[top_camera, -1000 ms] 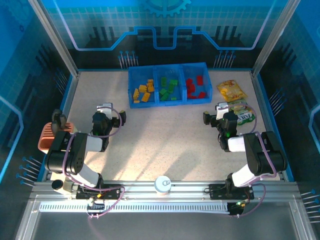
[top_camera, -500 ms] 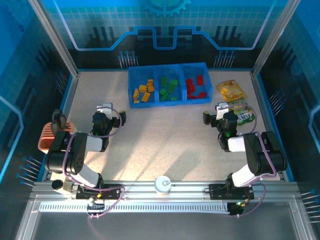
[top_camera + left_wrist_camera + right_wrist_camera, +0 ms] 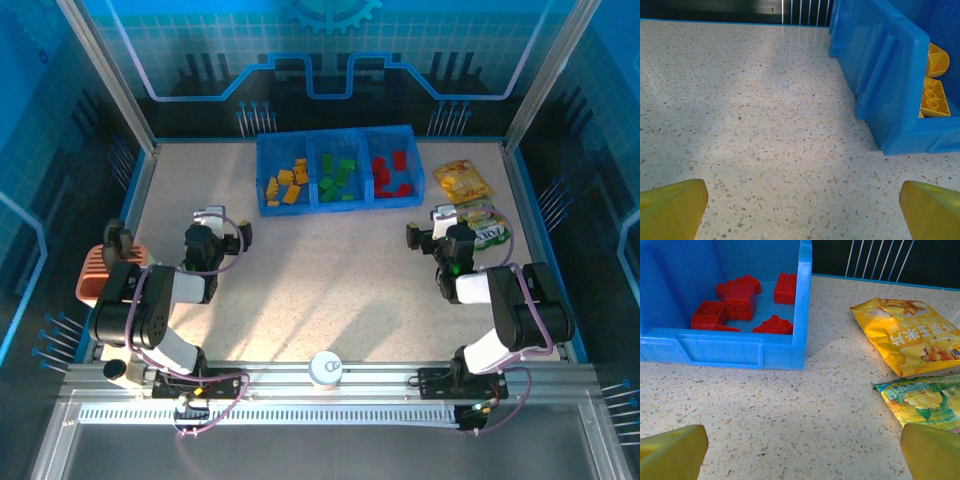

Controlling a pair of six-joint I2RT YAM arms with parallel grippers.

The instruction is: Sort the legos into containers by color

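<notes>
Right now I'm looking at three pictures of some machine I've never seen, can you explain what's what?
You're seeing two robots, a left arm and a right arm, bolted at the near edge of a table. The wide picture comes from a camera above and behind them. The other two come from cameras on the wrists; the yellow tips at the bottom corners are each arm's own fingers. The left gripper and right gripper are both open, holding nothing. On the table sits a blue tray with three compartments: yellow legos, green legos, red legos. A yellow packet and a green packet lie to its right, an orange holder by the left arm.
</notes>
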